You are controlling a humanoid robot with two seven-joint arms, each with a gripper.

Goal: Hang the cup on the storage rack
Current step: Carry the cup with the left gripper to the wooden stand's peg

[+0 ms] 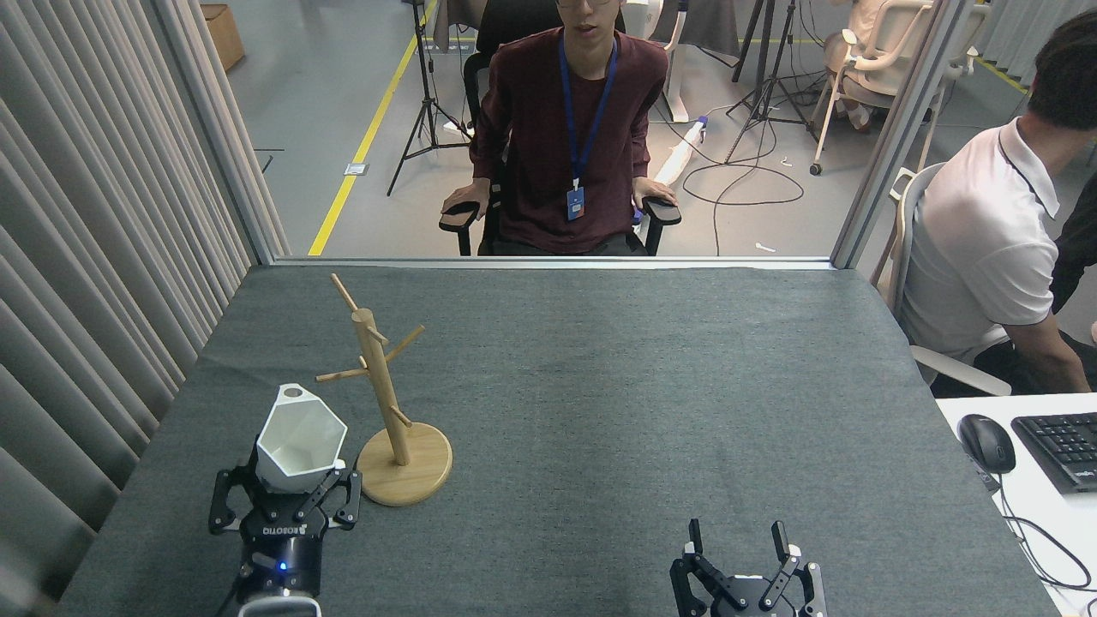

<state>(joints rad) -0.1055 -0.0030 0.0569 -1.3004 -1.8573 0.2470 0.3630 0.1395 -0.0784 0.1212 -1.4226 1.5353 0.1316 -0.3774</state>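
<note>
Holding the cup [300, 439] by its tapered lower body, the left gripper [285, 501] has its fingers clamped around it, mouth up and tipped a little, just left of the storage rack [390, 403] and near its round base. The rim tab with its hole sits on the far side of the cup, close to the low left-pointing peg but not on it.

Best move from here, as a guess: lift so the hole sits above that peg's tip, line the hole up with the peg's axis, then slide on and lower before letting go. Go slow near the post, since the rack looks light and a bump could tip it.

The right gripper [742, 572] hovers low at the near edge above the table [643, 386], fingers spread, holding nothing.

Hard to read: the contact points under the cup are hidden by its body, depth between tab and peg is unclear from this angle, and the left arm is cut off at the bottom edge. A person [570, 137] sits beyond the far edge.
</note>
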